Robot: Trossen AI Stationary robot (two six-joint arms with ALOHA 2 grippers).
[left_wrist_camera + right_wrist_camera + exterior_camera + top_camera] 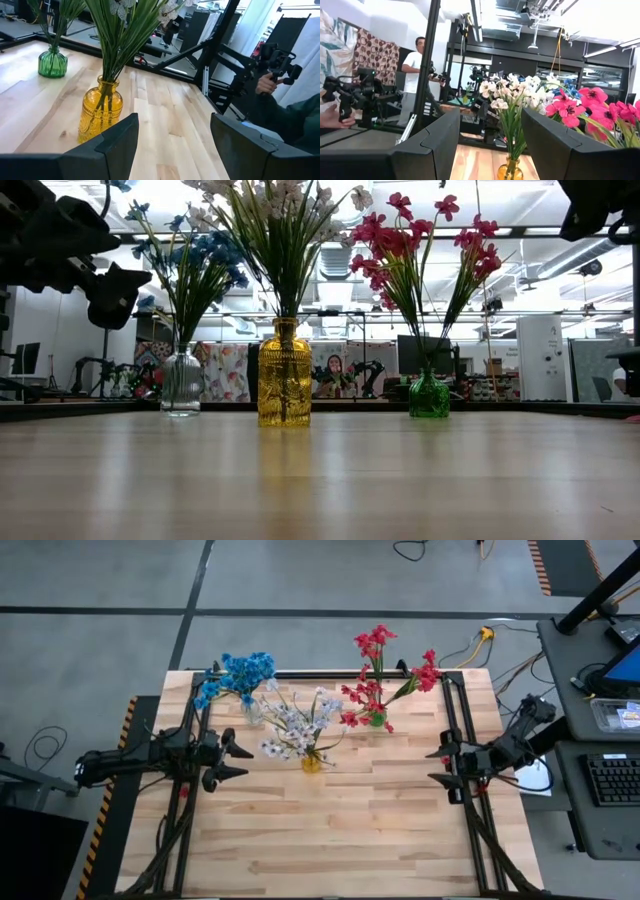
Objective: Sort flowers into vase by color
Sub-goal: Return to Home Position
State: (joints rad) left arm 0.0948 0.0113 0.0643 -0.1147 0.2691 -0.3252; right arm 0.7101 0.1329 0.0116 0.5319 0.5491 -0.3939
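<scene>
Flowers (300, 690) of three colours stand sorted, every sprig with its long axis roughly vertical, stems down in a vase and blossom heads up, fanning outward above the neck. The white flowers (283, 205) sit in the yellow vase (284, 375), near the middle of the table (330, 840). On the left arm's side of the yellow vase and a little farther back, the blue flowers (238, 673) rise from the transparent vase (181, 380). On its other side, also a little farther back, the red flowers (415, 240) stand in the green vase (429, 395) — some sprigs lean away from the yellow vase. The left gripper (248, 762) hangs near the yellow vase, pointing at it, fingers spread and empty. The right gripper (430, 767) waits well apart from the yellow vase on the opposite side — likewise spread, holding nothing, aimed back toward it.
</scene>
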